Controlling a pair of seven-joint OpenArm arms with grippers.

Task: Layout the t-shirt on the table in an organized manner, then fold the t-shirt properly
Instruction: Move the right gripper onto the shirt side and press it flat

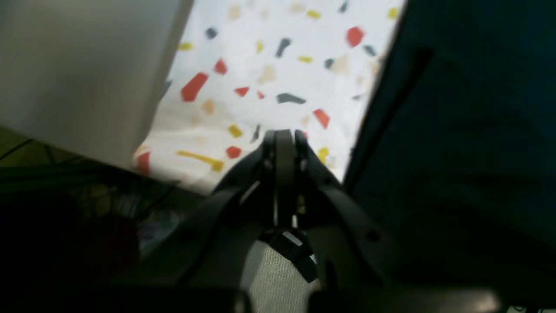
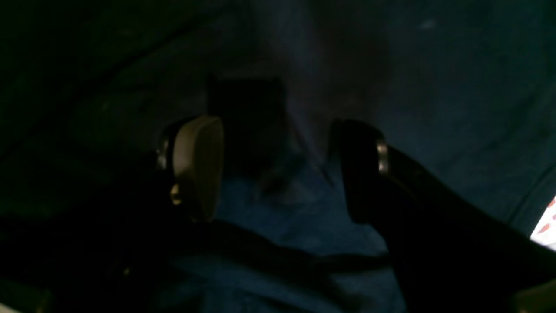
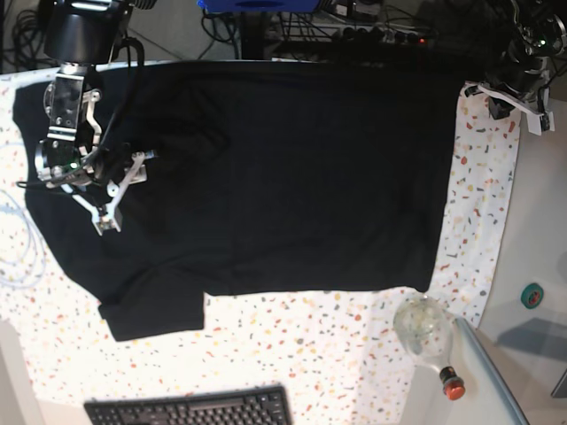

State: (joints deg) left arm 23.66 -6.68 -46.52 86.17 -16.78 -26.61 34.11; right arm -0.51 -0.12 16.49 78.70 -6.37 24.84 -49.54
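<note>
Black t-shirt (image 3: pixel 266 177); base-only keyboard (image 3: pixel 190 409)

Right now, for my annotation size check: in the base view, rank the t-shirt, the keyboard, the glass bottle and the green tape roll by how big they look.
1. t-shirt, by far the largest.
2. keyboard, partly cut off at the frame's bottom edge.
3. glass bottle.
4. green tape roll, smallest.

Black t-shirt (image 3: pixel 266 177) spread flat, sleeve at near-left; speckled white table (image 3: pixel 337 341) beneath.
</note>
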